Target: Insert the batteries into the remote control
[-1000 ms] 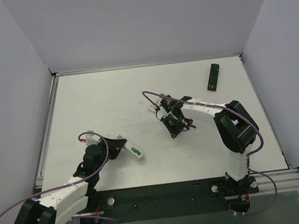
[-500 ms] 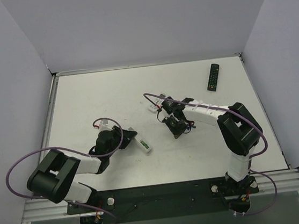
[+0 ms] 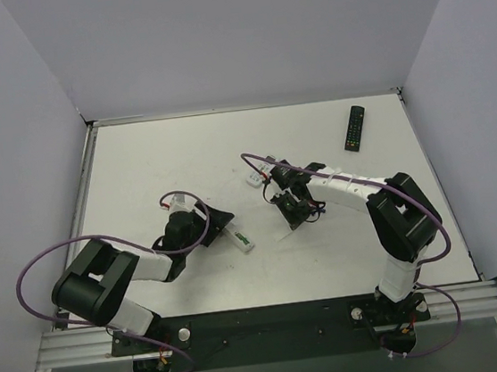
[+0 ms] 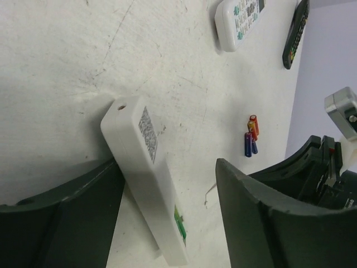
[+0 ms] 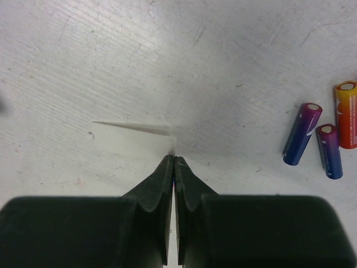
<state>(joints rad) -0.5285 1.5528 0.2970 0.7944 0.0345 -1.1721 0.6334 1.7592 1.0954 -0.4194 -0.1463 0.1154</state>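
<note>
We see the remote control [image 4: 142,167] lying flat on the bench [image 3: 156,161], inside the left claw [image 4: 167,167]. That claw is spread. In the left wrist view the remote's long side touches the finger on the left [image 4: 67,218], with an open gap to the other finger [image 4: 262,223]. A strip of green, the batteries [image 4: 179,219], shows in the remote's side close to the end farthest from that camera. We cannot count them.

From the top view, the remote control [image 3: 243,238] sits front of centre, angled, just right of the left claw [image 3: 226,223]. The right claw [image 3: 295,216] is near it on the right, not touching.

The right claw [image 5: 174,159] is pressed together, tips down at the bench. A thin pale sliver [image 5: 134,128] lies right at the tips. We cannot tell if it is pinched.

4 loose cells [image 5: 302,134] lie close together to the right of that claw: 2 blue-purple, 2 orange-red.

A wider white remote [image 3: 255,178] lies behind the right arm, and a black remote [image 3: 355,127] lies near the back right corner.

Walls [image 3: 44,128] close the bench at left, back and right. The remote control is well apart from all 3. Bare bench runs behind it. The front edge with the arm bases is near.
</note>
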